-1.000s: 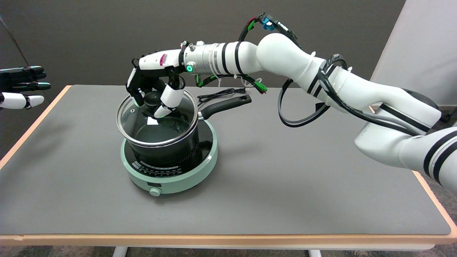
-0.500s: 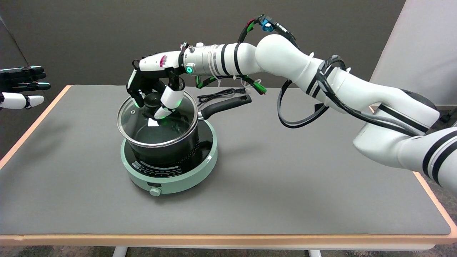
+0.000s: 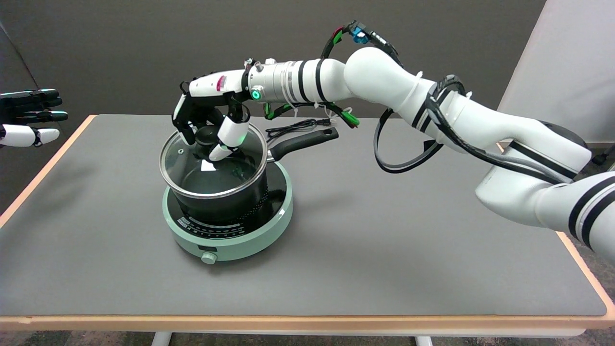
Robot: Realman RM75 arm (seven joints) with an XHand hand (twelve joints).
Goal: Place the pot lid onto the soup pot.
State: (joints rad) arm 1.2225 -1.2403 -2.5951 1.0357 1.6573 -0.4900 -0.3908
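The grey worktop (image 3: 384, 240), edged in pale wood, carries all items. The landmark for all positions below is the mint-green induction cooker (image 3: 228, 226), which stands on the left half of the worktop with its round control knob (image 3: 209, 258) facing the near edge.

The right arm (image 3: 432, 110) enters from the lower right, rises over the worktop to the right of the induction cooker, and extends nearly level toward the left, ending above the cooker. Black cables loop beneath the forearm. A green indicator ring (image 3: 255, 95) glows at the wrist.

The black soup pot (image 3: 226, 197) stands centred on the induction cooker. Its long black handle (image 3: 302, 142) points away from the cooker toward the far right.

The glass pot lid (image 3: 211, 161), with a metal rim, lies over the mouth of the soup pot, above the cooker. It appears tilted, with its left side slightly proud of the pot rim; whether it is fully seated cannot be determined.

The right hand (image 3: 209, 122) is palm down, directly above the cooker, fingers pointing downward. The fingers are curled around the black lid knob (image 3: 206, 136), with the white thumb (image 3: 228, 139) on the right side of the knob and the dark fingers on its left side, gripping it.

A black power cord (image 3: 298, 127) lies coiled on the worktop beyond the cooker, behind the pot handle.
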